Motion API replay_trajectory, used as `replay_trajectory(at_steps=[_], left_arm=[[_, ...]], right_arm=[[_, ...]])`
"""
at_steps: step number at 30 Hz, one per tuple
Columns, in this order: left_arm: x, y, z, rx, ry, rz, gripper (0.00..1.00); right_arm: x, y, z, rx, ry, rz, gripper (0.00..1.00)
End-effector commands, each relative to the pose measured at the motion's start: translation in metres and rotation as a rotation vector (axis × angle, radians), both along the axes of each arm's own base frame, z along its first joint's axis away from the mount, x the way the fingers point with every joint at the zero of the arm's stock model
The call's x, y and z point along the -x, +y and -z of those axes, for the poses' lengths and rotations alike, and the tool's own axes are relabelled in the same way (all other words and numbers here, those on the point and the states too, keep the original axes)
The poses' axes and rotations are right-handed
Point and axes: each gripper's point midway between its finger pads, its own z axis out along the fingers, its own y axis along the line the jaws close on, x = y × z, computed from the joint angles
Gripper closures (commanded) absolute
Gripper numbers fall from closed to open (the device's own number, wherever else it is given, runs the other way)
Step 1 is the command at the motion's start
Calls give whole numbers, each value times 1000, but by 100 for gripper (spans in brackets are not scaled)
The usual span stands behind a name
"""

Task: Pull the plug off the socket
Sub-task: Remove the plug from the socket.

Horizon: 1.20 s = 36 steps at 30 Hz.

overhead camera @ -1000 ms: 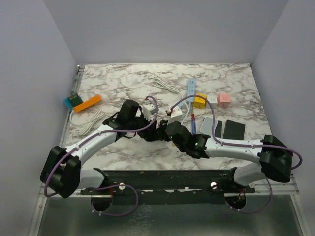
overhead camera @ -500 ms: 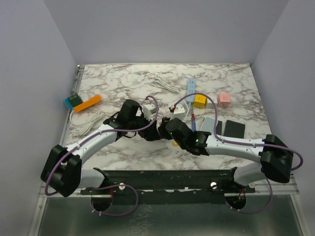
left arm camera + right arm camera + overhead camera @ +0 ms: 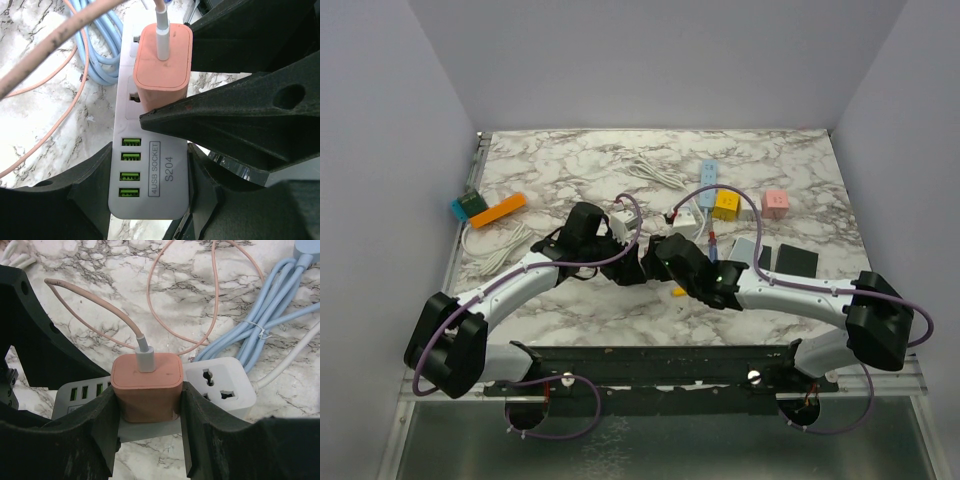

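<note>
A salmon-pink plug (image 3: pixel 146 390) with a pink cable in its top sits on a white power strip, the socket (image 3: pixel 172 165), which has green USB ports. My right gripper (image 3: pixel 147 410) is shut on the plug, one finger against each side. My left gripper (image 3: pixel 150 187) is shut on the strip's USB end, and the right gripper's black fingers (image 3: pixel 240 120) cross above it. In the top view both grippers, left (image 3: pixel 625 262) and right (image 3: pixel 655 250), meet mid-table and hide the plug.
A blue cable bundle (image 3: pixel 270 325) and a thin pink cable (image 3: pixel 210 295) lie beyond the strip. Further back are a blue power strip (image 3: pixel 708 175), a yellow cube (image 3: pixel 726 205) and a pink cube (image 3: pixel 775 203). Black pads (image 3: pixel 795 262) lie right, an orange block (image 3: pixel 500 210) left.
My right arm has barely moved, its gripper still beside the left one. The left arm has stayed put.
</note>
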Motion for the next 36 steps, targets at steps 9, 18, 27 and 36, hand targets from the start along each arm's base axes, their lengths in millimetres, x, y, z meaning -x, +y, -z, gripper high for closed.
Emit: replay_trajectory(at_steps=[9,18,27,36], left_arm=[[-33,15,3,-80,-60,-147,100],[-34,15,5,-83,-51,-150,100],[-33,15,3,-80,-57,-150,100],[-32,15,3,-77,-58,-147,100]], right_arm=[[7,2,-1,186,-145,-81,99],[20,10,2,211,-172,-99,100],[15,7,7,146,-91,-50,99],[-3,-19,29,58,67,0,99]])
